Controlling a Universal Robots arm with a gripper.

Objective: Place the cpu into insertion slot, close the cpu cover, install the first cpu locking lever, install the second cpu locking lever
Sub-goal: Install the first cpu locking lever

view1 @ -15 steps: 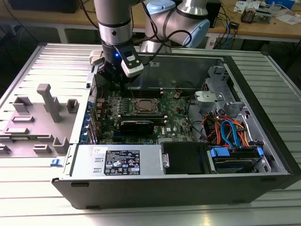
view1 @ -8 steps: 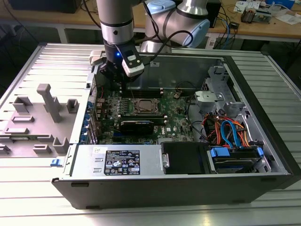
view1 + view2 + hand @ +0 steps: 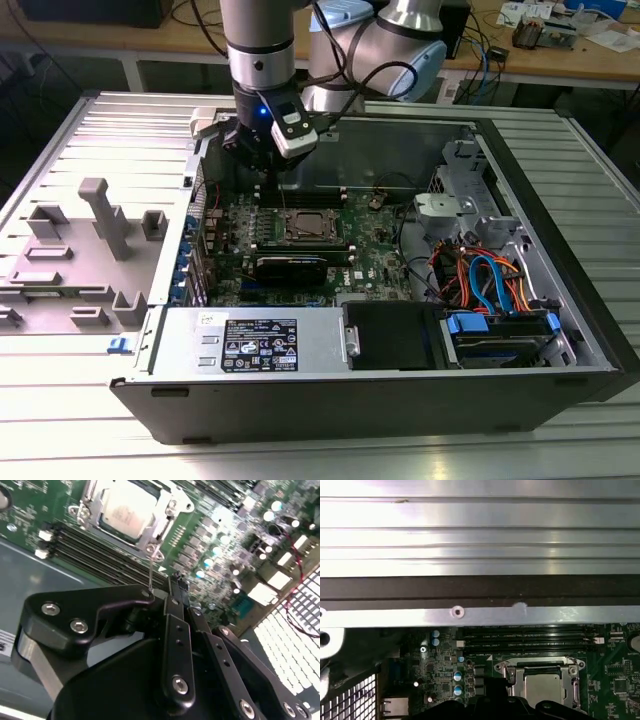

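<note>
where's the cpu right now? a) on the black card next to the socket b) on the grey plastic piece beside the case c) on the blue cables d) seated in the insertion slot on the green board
d: the cpu lies with its silver top up inside the insertion slot on the green board.

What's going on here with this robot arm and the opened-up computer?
A silver robot arm hangs its black gripper inside an open dark computer case, just above the green circuit board. The small square silver-topped cpu is already seated on the board, and the thin silvery metal cpu cover appears to lie flat around it. A thin wire locking lever stands up from beside the cover's corner to the gripper's tip, apparently not yet latched.
</note>
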